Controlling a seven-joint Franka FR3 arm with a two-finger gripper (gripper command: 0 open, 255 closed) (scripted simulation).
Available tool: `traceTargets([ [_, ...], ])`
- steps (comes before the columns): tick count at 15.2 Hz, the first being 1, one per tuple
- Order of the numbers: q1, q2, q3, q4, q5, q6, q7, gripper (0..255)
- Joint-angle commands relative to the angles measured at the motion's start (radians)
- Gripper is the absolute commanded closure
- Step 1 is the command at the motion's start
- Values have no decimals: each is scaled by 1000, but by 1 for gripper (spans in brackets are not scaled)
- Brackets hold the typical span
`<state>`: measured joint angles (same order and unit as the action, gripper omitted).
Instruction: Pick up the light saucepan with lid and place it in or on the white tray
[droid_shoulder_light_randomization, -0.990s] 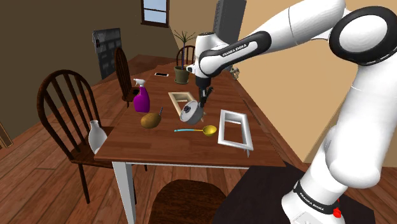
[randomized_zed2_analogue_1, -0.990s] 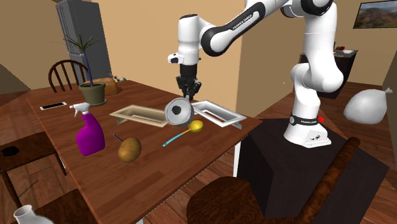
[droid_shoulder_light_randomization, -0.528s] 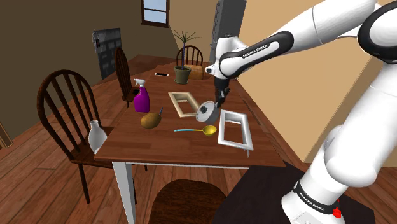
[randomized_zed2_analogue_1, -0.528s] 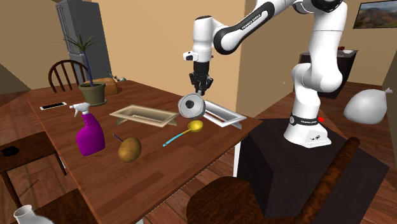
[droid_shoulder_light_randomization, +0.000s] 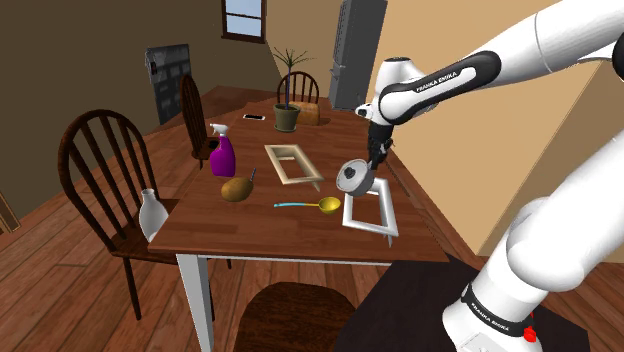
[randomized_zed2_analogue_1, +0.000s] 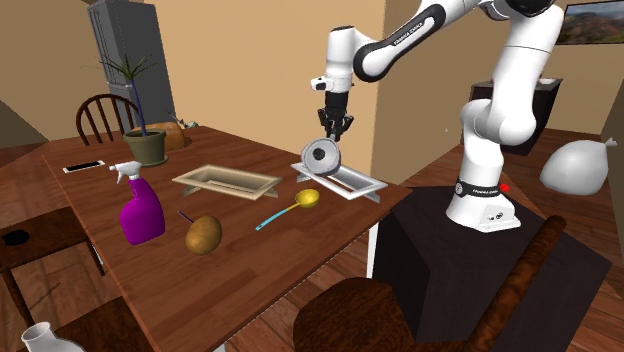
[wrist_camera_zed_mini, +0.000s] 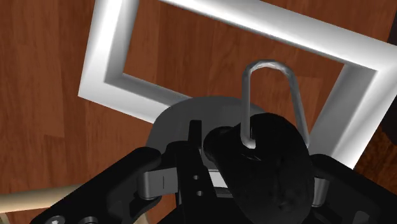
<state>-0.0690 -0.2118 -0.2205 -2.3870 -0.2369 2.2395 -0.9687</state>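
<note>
Over the corner of the white tray (droid_shoulder_light_randomization: 369, 226) that points to 11 o'clock in the shoulder view, the grey saucepan (droid_shoulder_light_randomization: 352, 177) hangs from the tool (droid_shoulder_light_randomization: 375, 160). The tool's black fingers are closed on the pan from above and hold it. How exactly they grip it I cannot tell, because the pan hides them. The pan is tilted, so its round lid (randomized_zed2_analogue_1: 321, 156) faces sideways and not up. It is lifted off the counter (droid_shoulder_light_randomization: 240, 225). Whether it touches the tray's rim is not clear.

From the wrist camera the pan shows a black handle with a thin wire loop at its end, and the tray's white frame lies under them on the brown wood.

The tray lies flat near the counter edge closest to the arm's stand. In the shoulder view a yellow spoon (droid_shoulder_light_randomization: 326, 204) with a blue handle lies just beside the tray at 9 o'clock. A beige tray (droid_shoulder_light_randomization: 293, 164) is at 10 o'clock from the white one. A brown round thing (droid_shoulder_light_randomization: 237, 189) is near the spoon's handle end, at 9 o'clock from it, and a purple spray bottle (droid_shoulder_light_randomization: 222, 157) stands upright at 11 o'clock from that. A potted plant (droid_shoulder_light_randomization: 287, 115) stands far back at 12 o'clock from the beige tray. A white vase (droid_shoulder_light_randomization: 152, 215) stands on the seat of a dark chair (droid_shoulder_light_randomization: 100, 150) at 9 o'clock from the counter.
</note>
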Motion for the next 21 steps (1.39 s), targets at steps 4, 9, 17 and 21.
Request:
traceTargets([
  [4,-39,-49,-48,-62,-25,26,-66,255],
  [9,-41,-9,-54,-97,-30,101,-58,255],
  [17,-41,70,-66,-140,-35,222,-46,255],
  [21,-40,90,-69,-148,-36,250,-43,255],
])
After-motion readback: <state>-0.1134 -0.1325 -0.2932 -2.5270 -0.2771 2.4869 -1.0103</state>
